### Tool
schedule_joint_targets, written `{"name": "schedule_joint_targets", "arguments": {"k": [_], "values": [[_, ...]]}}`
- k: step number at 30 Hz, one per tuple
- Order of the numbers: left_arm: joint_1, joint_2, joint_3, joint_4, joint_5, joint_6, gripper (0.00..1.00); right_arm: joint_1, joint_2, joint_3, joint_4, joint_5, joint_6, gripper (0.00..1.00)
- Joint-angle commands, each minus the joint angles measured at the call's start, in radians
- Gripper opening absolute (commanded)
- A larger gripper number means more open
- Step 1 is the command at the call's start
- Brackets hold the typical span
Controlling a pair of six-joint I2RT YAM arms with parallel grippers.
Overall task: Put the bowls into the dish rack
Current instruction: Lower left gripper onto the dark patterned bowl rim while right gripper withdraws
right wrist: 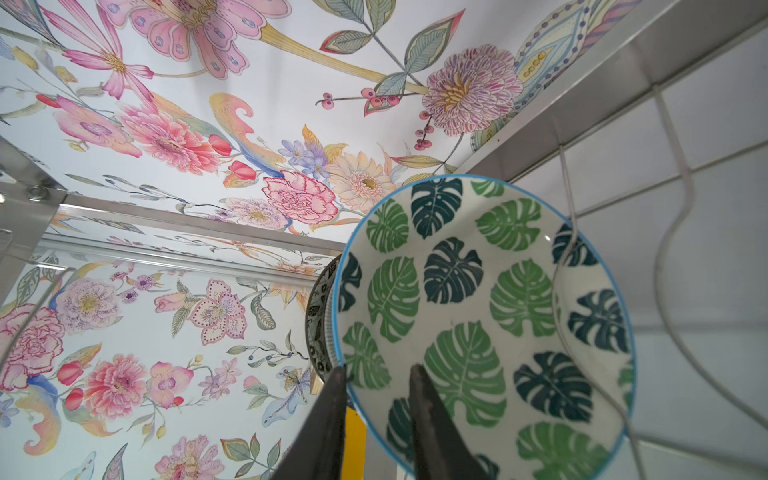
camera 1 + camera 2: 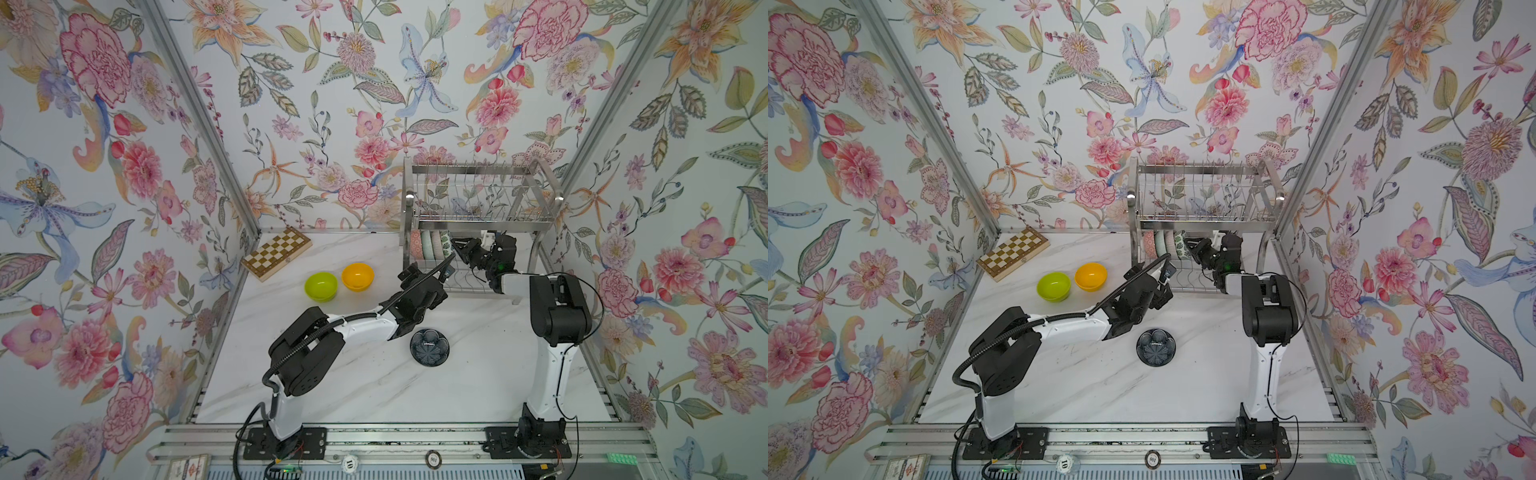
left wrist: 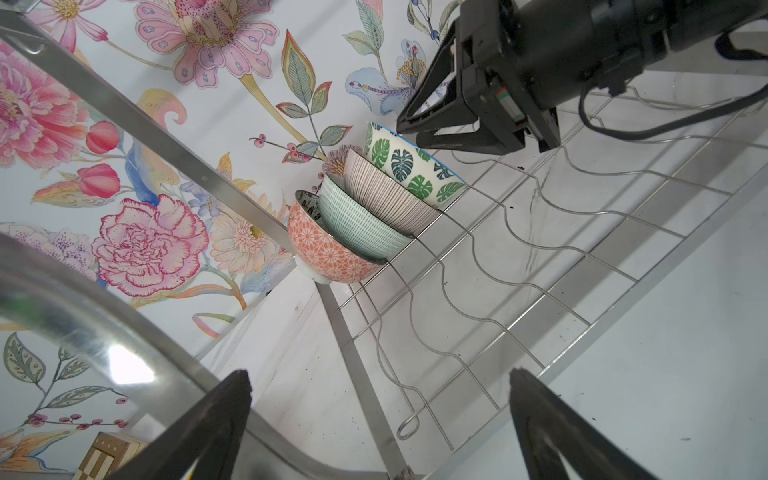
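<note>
The steel dish rack (image 2: 478,169) stands at the back right. On its lower shelf several bowls stand on edge in a row: a black-and-white one with an orange outside (image 3: 328,249), mint (image 3: 357,224), pink-striped (image 3: 386,195) and white with green leaves (image 1: 498,311). My right gripper (image 1: 378,368) straddles the leaf bowl's rim, open a little, with a gap at the inner finger. My left gripper (image 3: 380,374) is wide open and empty by the rack's front left leg. The lime green (image 2: 321,286), orange-yellow (image 2: 358,276) and dark navy (image 2: 429,347) bowls sit on the table.
A wooden chessboard (image 2: 276,252) lies at the back left corner. The rack's upper shelf (image 2: 1204,199) overhangs my right gripper. Flowered walls close in the marble table (image 2: 353,386) on three sides.
</note>
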Motion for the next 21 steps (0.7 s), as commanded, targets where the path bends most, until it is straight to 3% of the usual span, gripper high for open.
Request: {"name": "schedule_joint_targets", "arguments": {"k": [1,9,11,18,21], "values": [[0.005,-0.078,-0.051,-0.01,0.021,-0.089,0.99,0.002,-0.085,-0.054,0.039,0.028,-0.029,0.31],[0.006,-0.225,-0.194,-0.02,0.099,-0.261,0.99,0.021,-0.267,-0.262,0.024,0.083,-0.089,0.46],[0.008,-0.264,-0.241,-0.019,0.134,-0.298,0.99,0.033,-0.32,-0.314,-0.013,0.105,-0.131,0.53],[0.031,-0.462,-0.478,0.112,0.269,-0.519,0.99,0.123,-0.537,-0.436,-0.318,0.255,-0.356,0.98],[0.052,-0.51,-0.547,0.128,0.342,-0.624,0.99,0.169,-0.624,-0.465,-0.465,0.348,-0.445,0.99]]}}
